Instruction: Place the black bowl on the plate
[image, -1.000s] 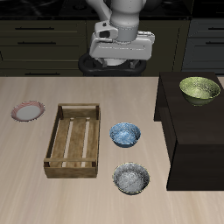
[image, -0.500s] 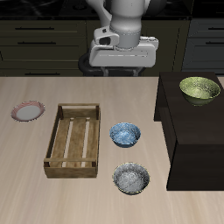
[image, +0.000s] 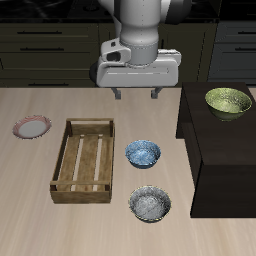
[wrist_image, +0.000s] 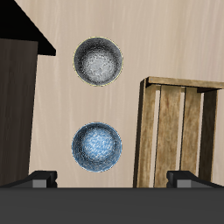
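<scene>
Looking down from the front, I have the jaws (image: 138, 96) hanging high over the back of the bench (image: 30, 215), their two dark fingertips (image: 118, 95) well apart and nothing between them. In the wrist view both fingertips (wrist_image: 38, 178) show at the frame's edge, also wide apart, with the blue bowl and part of the crate showing between.

The black bowl (image: 149, 205) sits upright near the bench's front edge, its speckled grey inside facing up; I see it in the wrist view (wrist_image: 97, 60) too, clear of everything else. Just behind it, farther from the front edge, stands the blue bowl (image: 142, 153), apart from the black one and close beside the wooden crate (image: 84, 160). The crate's slatted floor holds nothing, and it lies roughly mid-bench.

The plate (image: 32, 127), pink-rimmed and pale in the middle, lies flat beyond the crate, near the bench's side edge and well apart from the black bowl, with the crate between them.

A dark cabinet (image: 215, 165) stands along the opposite side edge, and a yellow-green bowl (image: 228, 102) rests on top of it.
</scene>
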